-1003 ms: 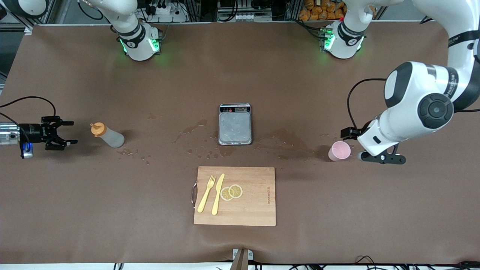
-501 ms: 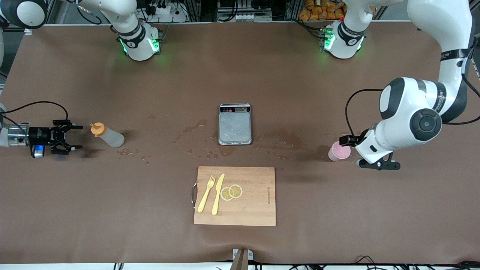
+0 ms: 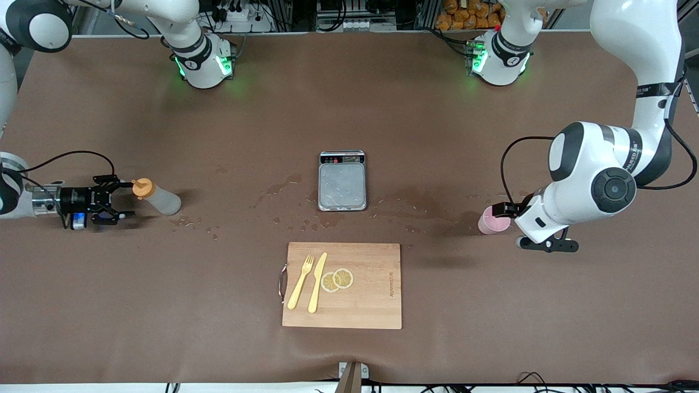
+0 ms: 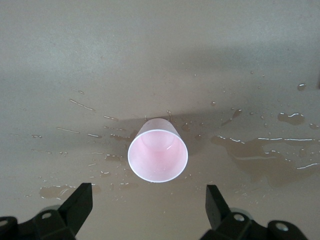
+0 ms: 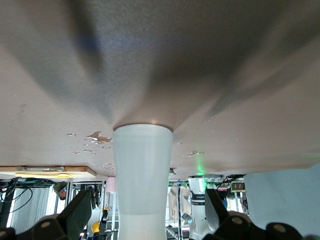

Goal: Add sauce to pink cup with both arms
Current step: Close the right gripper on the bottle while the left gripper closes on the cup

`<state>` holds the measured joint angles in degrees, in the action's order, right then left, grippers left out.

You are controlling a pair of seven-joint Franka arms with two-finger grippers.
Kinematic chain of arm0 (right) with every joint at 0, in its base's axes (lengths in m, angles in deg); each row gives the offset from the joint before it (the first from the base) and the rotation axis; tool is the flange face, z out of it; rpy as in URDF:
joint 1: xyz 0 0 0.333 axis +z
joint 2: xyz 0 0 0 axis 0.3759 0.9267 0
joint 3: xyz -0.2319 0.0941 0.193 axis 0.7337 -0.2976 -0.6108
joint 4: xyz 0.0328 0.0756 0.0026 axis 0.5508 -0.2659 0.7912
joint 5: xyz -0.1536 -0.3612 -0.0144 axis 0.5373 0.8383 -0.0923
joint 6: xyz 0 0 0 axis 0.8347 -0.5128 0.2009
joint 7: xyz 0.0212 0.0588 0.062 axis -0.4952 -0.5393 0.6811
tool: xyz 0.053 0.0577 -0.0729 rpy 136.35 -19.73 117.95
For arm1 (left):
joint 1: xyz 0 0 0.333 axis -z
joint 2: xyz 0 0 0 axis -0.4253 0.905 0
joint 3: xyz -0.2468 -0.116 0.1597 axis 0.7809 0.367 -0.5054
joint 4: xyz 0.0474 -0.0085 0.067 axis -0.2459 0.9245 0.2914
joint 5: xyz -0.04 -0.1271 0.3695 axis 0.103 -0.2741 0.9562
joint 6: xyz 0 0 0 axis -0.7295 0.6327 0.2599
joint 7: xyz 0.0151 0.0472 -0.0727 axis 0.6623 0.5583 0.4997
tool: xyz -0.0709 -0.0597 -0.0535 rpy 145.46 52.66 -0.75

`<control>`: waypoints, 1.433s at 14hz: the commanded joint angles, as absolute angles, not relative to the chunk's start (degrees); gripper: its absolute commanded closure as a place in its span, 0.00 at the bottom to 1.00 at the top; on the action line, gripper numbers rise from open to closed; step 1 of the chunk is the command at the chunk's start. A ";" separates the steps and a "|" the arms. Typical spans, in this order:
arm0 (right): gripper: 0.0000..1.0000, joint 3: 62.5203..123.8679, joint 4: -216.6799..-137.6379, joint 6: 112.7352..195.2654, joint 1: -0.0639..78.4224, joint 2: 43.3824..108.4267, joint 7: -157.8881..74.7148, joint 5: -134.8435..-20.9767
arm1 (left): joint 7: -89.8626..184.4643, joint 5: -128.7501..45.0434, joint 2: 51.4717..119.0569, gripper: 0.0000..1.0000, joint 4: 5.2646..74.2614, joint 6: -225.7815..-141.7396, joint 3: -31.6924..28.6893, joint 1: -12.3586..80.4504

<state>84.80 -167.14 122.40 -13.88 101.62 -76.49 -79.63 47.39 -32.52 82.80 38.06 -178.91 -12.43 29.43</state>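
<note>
The digital kitchen scale sits at the middle of the brown tabletop, a flat metal plate with a dark display strip, and everything else is read off it. Toward the right arm's end from the scale, well apart from it, stands the sauce bottle: translucent whitish-grey soft plastic, round and tapering, with an orange nozzle cap; bare tabletop lies open between bottle and scale apart from thin wet splashes. The right gripper is level with the bottle, on the bottle's side away from the scale, jaws spread wide; in the right wrist view the bottle stands between the two black fingers with a gap on each side, not gripped. Toward the left arm's end from the scale stands the pink cup, a pale pink smooth tumbler with a round rim, upright on a wet patch. The left gripper is still well above it, jaws released; the left wrist view shows the cup ahead of both fingertips, untouched. Nearer the front camera than the scale lies a wooden cutting board with a metal handle, carrying a yellow fork, a yellow knife and two lemon slices.
</note>
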 commanded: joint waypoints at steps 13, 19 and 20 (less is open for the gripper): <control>0.00 84.23 -168.75 119.50 -9.91 105.00 -78.26 -84.75 | 47.18 -32.07 87.41 0.00 44.80 -188.93 -12.18 26.32; 0.16 84.14 -168.75 119.41 -9.91 105.87 -78.17 -84.92 | 46.74 -32.07 89.35 0.00 46.04 -190.17 -12.18 26.31; 0.18 84.23 -168.75 119.41 -9.56 105.88 -78.17 -85.53 | 46.74 -32.07 89.61 0.13 46.13 -190.17 -12.18 26.40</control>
